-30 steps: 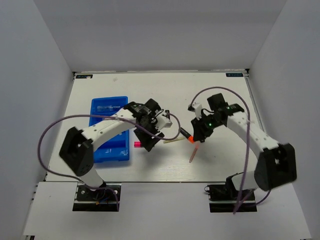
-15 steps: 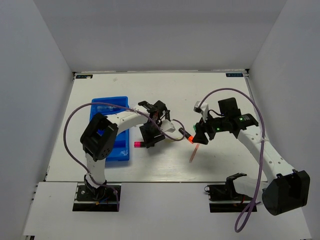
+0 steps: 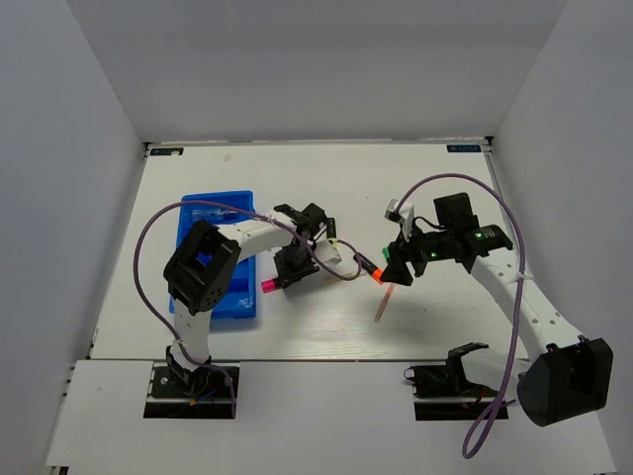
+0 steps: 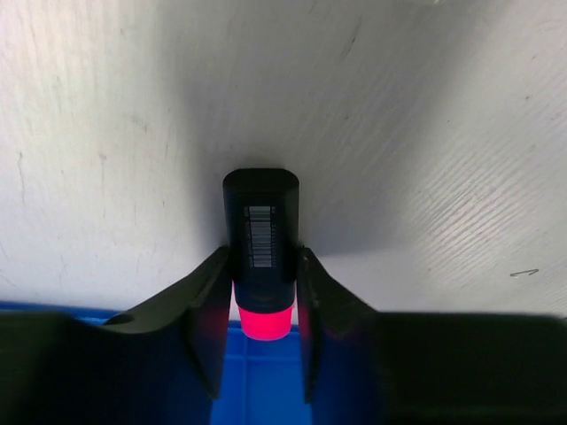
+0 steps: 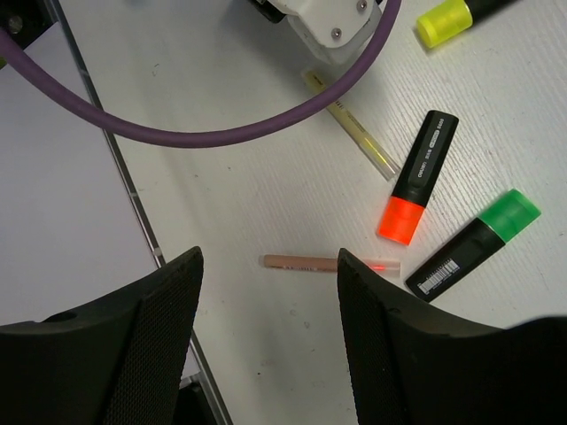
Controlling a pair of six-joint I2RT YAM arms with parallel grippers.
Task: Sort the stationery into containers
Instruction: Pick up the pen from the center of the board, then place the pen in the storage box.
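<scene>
On the white desk (image 3: 326, 332), beside the blue tray (image 3: 243, 297), your left hand (image 4: 263, 266) pinches the pink highlighter (image 4: 260, 221) near its end; lift fast and it may pivot loose. Your right hand (image 5: 267, 301) hovers wide.

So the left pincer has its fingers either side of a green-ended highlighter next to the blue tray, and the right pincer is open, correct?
Wrong colour: the highlighter between the left pincer's fingers has a pink end, not green; the left wrist view shows it. It is next to the blue tray, and the right pincer is open.
</scene>
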